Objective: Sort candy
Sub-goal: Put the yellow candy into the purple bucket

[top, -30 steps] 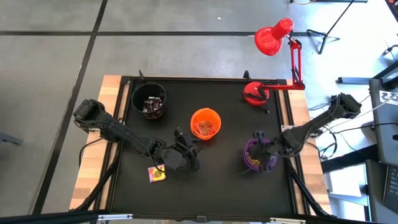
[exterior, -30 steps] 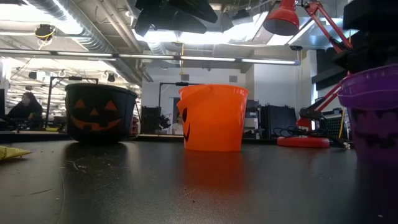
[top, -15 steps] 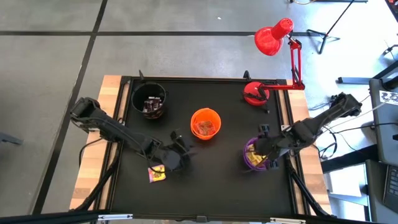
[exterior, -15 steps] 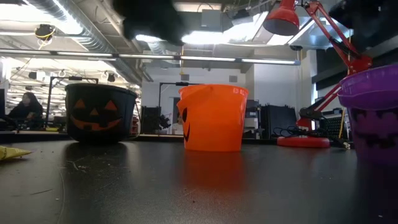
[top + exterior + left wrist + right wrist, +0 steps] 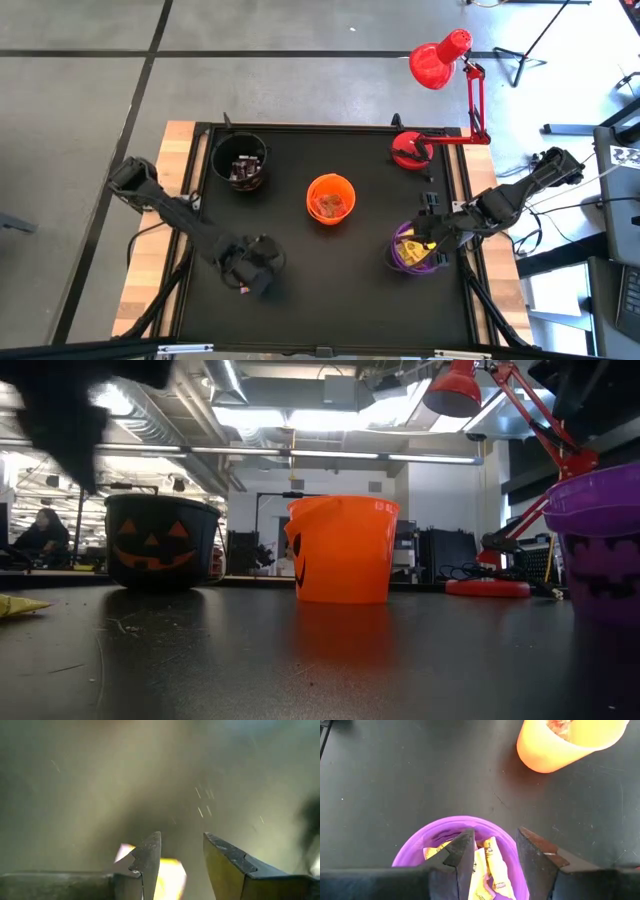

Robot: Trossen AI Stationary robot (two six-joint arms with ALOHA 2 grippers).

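A yellow wrapped candy with pink marks [image 5: 170, 876] lies on the black table near its front left; it also shows in the low view [image 5: 15, 604]. My left gripper [image 5: 182, 842] is open just above it and hides most of it in the high view [image 5: 258, 275]. My right gripper [image 5: 495, 837] is open and empty over the purple cup [image 5: 415, 845], which stands at the right [image 5: 395, 260] and holds several yellow candies [image 5: 487, 865].
An orange cup [image 5: 312, 190] with candy stands at the table's middle. A black cup [image 5: 218, 150] with dark candies stands at the far left. A red desk lamp [image 5: 410, 150] stands at the far right. Bare black table lies between the cups.
My left gripper has gone toward the table's left and near edges and now stands over the yellow candy. My right gripper has drawn back a little toward the right edge, so that the yellow candies in the purple cup show.
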